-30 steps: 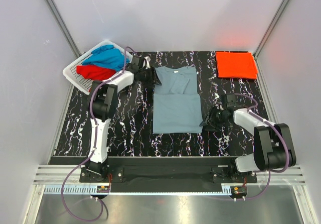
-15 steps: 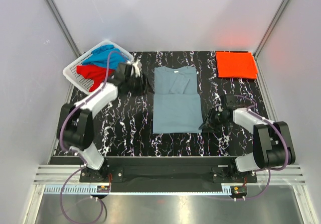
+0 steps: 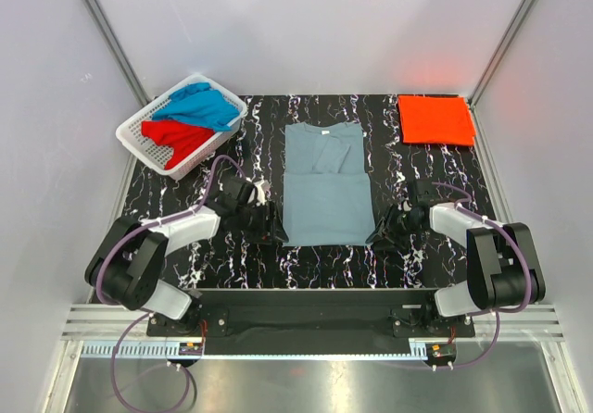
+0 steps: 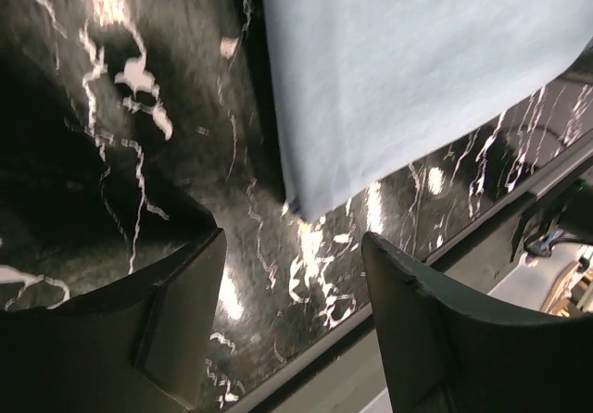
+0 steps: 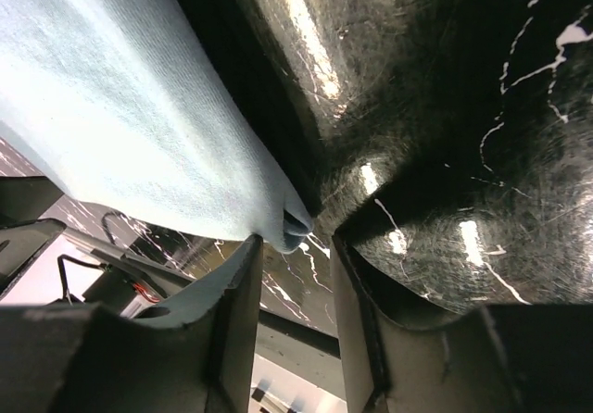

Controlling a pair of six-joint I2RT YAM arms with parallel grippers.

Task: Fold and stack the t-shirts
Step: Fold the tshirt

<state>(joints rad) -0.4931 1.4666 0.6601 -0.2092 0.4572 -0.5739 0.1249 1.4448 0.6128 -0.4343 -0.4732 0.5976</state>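
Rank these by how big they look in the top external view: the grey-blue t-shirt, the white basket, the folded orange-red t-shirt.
1. Grey-blue t-shirt: largest, only partly folded.
2. White basket: somewhat smaller.
3. Orange-red t-shirt: clearly smallest, folded into a compact rectangle.

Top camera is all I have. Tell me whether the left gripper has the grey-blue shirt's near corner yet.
Observer: Not yet. In the left wrist view the left gripper is open, and the near corner of the grey-blue shirt lies flat on the table just ahead of the jaws, not between them.
Operator: Now give me the right side.
Observer: In the right wrist view the right gripper shows a narrow gap. The shirt's other near corner sits right at the mouth of that gap, and the jaws are not closed on it.
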